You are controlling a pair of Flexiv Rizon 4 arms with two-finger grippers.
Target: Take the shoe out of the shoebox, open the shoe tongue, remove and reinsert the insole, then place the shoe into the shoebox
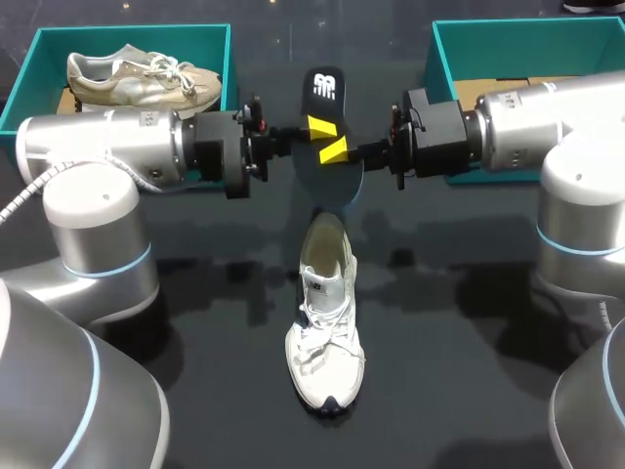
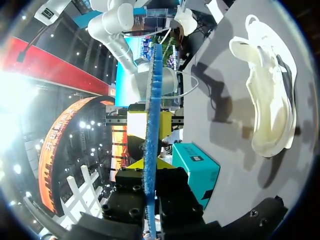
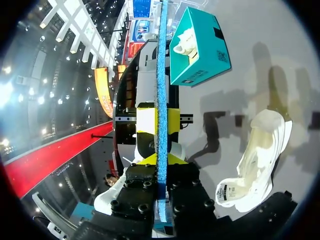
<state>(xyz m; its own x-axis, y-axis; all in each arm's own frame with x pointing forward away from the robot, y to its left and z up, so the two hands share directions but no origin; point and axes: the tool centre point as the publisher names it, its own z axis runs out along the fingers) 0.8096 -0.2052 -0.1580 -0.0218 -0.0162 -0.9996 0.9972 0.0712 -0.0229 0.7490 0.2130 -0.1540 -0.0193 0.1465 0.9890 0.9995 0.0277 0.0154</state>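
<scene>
A black insole point(image 1: 327, 103) with a blue underside hangs above the table's middle, held from both sides. My left gripper point(image 1: 314, 127) comes in from the left and is shut on it. From the right, my right gripper point(image 1: 337, 149) is shut on it too. In the left wrist view the insole point(image 2: 152, 115) stands edge-on between my left gripper's point(image 2: 151, 167) fingers. The right wrist view shows the insole point(image 3: 161, 90) the same way in my right gripper point(image 3: 161, 162). A white shoe point(image 1: 326, 332) lies on the table below them, tongue pulled open, also seen as the shoe point(image 2: 270, 100) and the shoe point(image 3: 257, 160).
A teal shoebox point(image 1: 210, 39) at the back left holds a second, beige shoe point(image 1: 142, 80). Another teal shoebox point(image 1: 459, 44) stands at the back right, partly behind my right arm. The dark table point(image 1: 225, 391) lies around the white shoe.
</scene>
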